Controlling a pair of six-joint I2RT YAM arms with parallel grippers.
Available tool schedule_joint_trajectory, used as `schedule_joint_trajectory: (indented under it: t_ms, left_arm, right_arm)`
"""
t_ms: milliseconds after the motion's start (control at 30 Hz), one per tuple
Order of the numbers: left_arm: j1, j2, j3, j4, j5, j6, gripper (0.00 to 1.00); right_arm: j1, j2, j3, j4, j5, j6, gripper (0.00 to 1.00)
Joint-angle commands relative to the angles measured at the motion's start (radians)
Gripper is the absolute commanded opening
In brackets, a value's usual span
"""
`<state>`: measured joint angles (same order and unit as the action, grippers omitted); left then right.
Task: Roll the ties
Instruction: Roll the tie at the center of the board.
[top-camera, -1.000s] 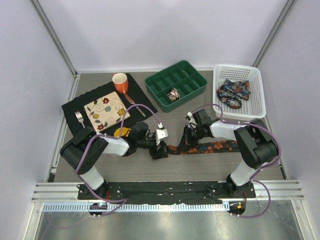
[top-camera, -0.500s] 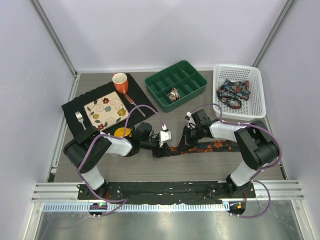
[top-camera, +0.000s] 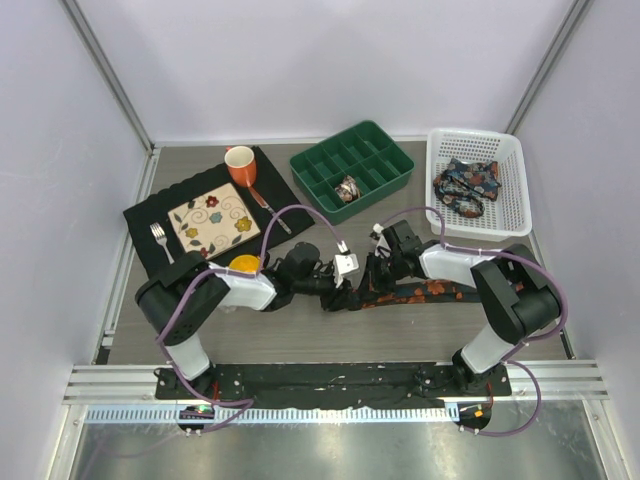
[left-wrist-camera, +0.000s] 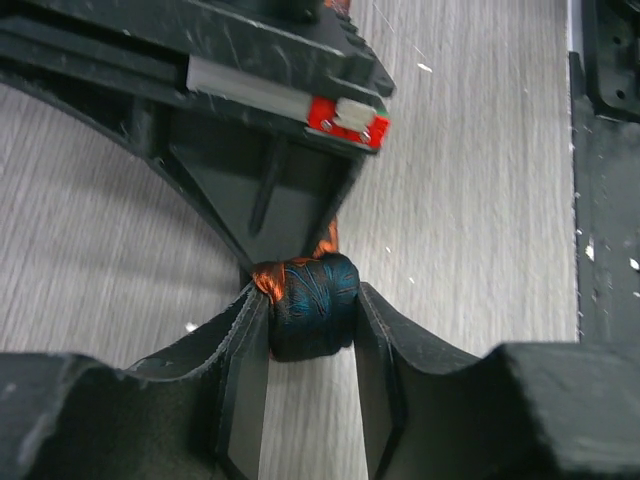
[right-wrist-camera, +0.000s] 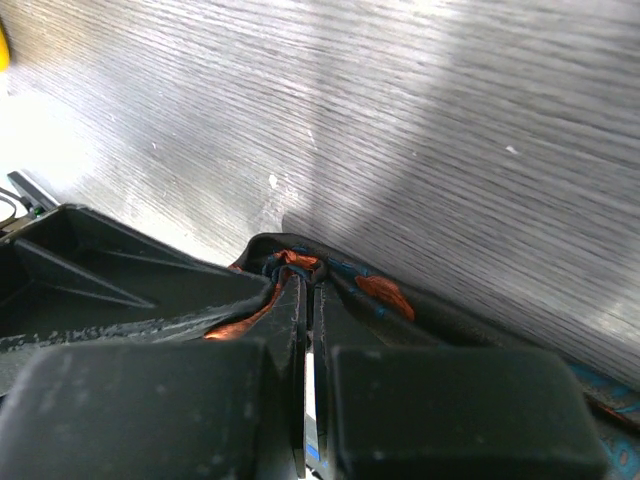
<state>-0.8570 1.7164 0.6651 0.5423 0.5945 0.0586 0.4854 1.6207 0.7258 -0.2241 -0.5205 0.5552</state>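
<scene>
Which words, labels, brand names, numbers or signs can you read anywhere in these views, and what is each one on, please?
No text is readable in any view.
Red tag on the black hardware above the tie: a pale patch only, too blurred to show any characters.
Plate: flower and swirl pattern, no words.
Mug, green tray and white basket: no labels visible.

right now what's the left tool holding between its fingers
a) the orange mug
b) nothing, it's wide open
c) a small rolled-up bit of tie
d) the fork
c, the left wrist view shows the left tool pressed against both sides of a tight little roll of the tie, dark blue with orange at its edge.
</scene>
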Motion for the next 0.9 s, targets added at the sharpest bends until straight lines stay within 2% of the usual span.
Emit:
schedule_joint_trajectory:
  t_ms: [0,267,400,633,700,800,867]
  left_arm:
    - [-0.039,0.087,0.039,0.108,-0.011,0.000,0.41]
    - [-0.043,0.167,0.018,0.104,-0.030,0.084,0.41]
    - [-0.042,0.166,-0.005,0.018,-0.032,0.138,0.42]
    - [-0.042,0.175,-0.019,-0.142,-0.136,0.204,0.41]
    - [-0.042,0.190,0.020,-0.206,-0.160,0.199,0.40]
    - [-0.042,0.210,0.085,-0.324,-0.188,0.224,0.35]
    - [-0.042,0.187,0.091,-0.379,-0.191,0.248,0.28]
  right_arm:
    - [0.022,0.034,-0.055,-0.011,0.188,-0.026,0.01]
    - [0.022,0.027,-0.063,0.000,0.183,-0.008,0.01]
    - [0.022,0.021,-0.062,0.005,0.183,-0.005,0.01]
    - [0.022,-0.007,-0.066,0.032,0.175,0.012,0.01]
    - [0.022,-0.018,-0.069,0.042,0.165,0.018,0.01]
    - [0.021,-0.030,-0.063,0.045,0.154,0.025,0.01]
    - [0.021,-0.051,-0.058,0.045,0.158,0.028,0.01]
